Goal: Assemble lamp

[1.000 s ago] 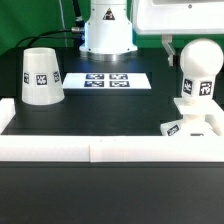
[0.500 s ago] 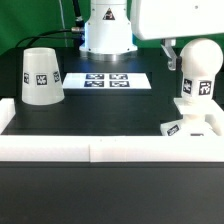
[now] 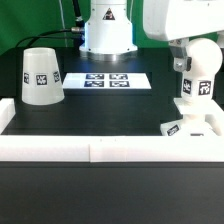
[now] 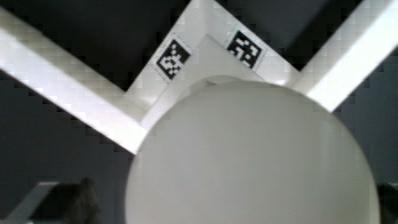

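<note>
**Fig.** Risk: tool hung close over bulb, which stood upright on base in the corner of the border rails, ext. view's right. An off-centre squeeze would prob. slip on the rounded plastic & tip the bulb. Shade stood well apart on surface. Tool: finger spread not discernible in either view; contact w/ bulb unclear; nothing seen held.

A matte black table lies evenly lit around the marker board, with white rails before that board and on the exterior view's left, and a green wall behind it.
</note>
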You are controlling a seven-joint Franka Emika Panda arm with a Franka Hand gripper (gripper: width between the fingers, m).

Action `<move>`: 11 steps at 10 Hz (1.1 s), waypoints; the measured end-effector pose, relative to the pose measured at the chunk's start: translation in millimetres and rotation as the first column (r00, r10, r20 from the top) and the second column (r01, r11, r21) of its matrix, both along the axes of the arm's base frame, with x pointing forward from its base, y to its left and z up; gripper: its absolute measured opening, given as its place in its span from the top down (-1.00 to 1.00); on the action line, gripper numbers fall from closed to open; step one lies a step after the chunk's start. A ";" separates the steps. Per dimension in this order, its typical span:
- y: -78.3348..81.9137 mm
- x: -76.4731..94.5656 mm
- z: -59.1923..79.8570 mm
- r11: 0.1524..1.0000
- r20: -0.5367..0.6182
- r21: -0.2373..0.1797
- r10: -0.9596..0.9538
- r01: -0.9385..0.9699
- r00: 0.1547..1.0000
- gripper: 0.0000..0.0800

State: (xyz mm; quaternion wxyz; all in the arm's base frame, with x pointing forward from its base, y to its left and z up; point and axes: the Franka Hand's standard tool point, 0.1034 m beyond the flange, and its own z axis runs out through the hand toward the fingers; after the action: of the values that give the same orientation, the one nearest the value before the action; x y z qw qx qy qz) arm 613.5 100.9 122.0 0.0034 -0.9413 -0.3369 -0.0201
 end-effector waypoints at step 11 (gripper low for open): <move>-3.6 -0.5 -1.7 0.877 -0.008 -0.050 0.478 -0.478 0.878 -0.44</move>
State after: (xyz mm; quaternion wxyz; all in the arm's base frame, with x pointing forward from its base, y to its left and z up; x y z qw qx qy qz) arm 612.9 97.3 120.3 -0.0165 -0.8287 -0.5593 -0.0125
